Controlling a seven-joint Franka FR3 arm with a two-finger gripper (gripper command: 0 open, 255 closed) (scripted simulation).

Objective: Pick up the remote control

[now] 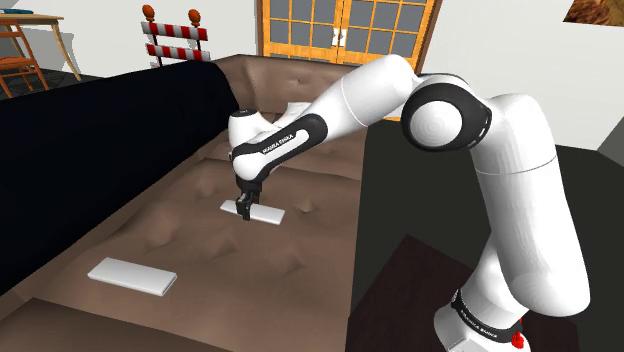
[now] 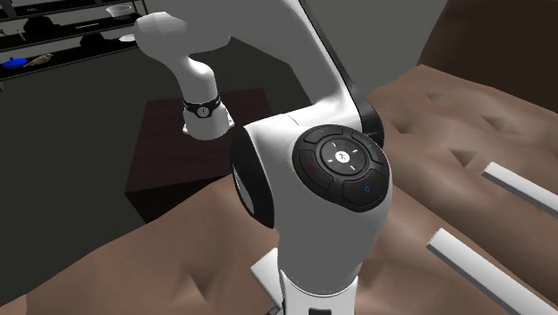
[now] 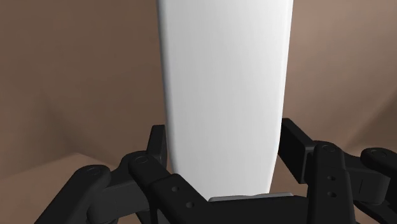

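You had the gripper (image 1: 245, 208) right down on the remote control (image 1: 262, 213), which lay flat on the brown sofa (image 1: 200, 240) about mid-seat; in the wrist view the jaws stood one on each long edge of the remote control (image 3: 222, 76), and both black fingers (image 3: 160, 141) looked pressed against its sides, so I judged them clamped on it rather than merely standing beside it.

The relation that mattered: the remote sat directly between the jaws, not off to either side; its long axis ran straight out ahead of the gripper (image 3: 224, 137), square to the line on which the jaws close, so you were across its narrow width. In the shoulder view that same axis ran across the seat, dipping a little toward that view's right.

Which end was the front I could not tell; it was drawn as a plain white slab, with no buttons to go by.

It looked to be resting on the cushion, so by my reckoning the lift was not yet done; the next move called for a straight rise, keeping the slab level.

A second white slab (image 1: 132, 276) lay well apart, farther from the seat's front edge; nothing crowded your way up.
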